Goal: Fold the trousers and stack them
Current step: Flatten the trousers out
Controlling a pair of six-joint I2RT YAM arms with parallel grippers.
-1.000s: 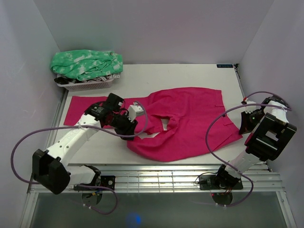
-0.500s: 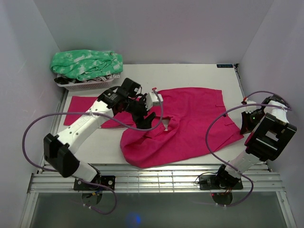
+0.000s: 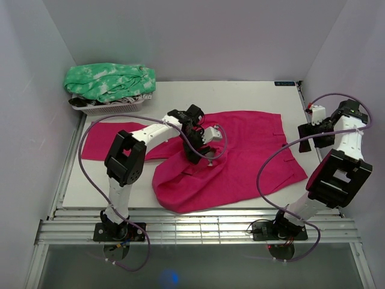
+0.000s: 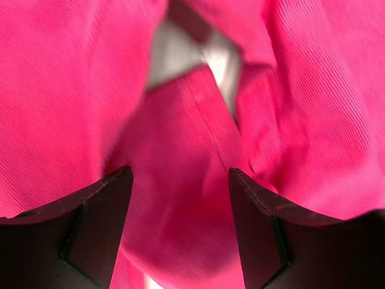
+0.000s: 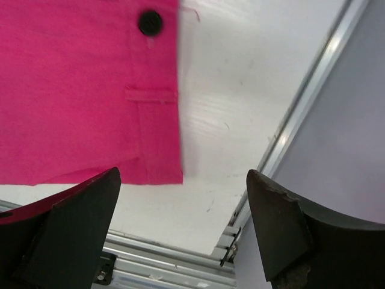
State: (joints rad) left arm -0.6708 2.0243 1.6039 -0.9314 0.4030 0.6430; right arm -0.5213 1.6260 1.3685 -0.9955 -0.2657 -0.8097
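The magenta trousers [image 3: 246, 159] lie spread over the middle of the table, one leg running out to the left [image 3: 96, 141] and a rumpled fold at the front. My left gripper [image 3: 200, 155] hovers low over the crotch area, jaws apart. In the left wrist view a raised ridge of the trousers [image 4: 180, 198] lies under the open left gripper [image 4: 179, 174], and neither finger pinches it. My right gripper [image 3: 304, 142] is open over bare table just off the waistband's right edge. The right wrist view shows the right gripper [image 5: 181, 173] empty, with the trousers' waistband corner [image 5: 153, 144] and a black button [image 5: 150, 23] to its left.
A white basket [image 3: 105, 109] at the back left holds a green-and-white mottled garment [image 3: 108, 81]. A metal rail [image 5: 301, 114] runs along the table's right edge beside the wall. Slatted rails [image 3: 198, 226] span the near edge.
The left arm opened and let go the fabric it gripped, then swung right and down over the trousers' middle, jaws open. The right gripper went from shut to open and shifted toward the back.
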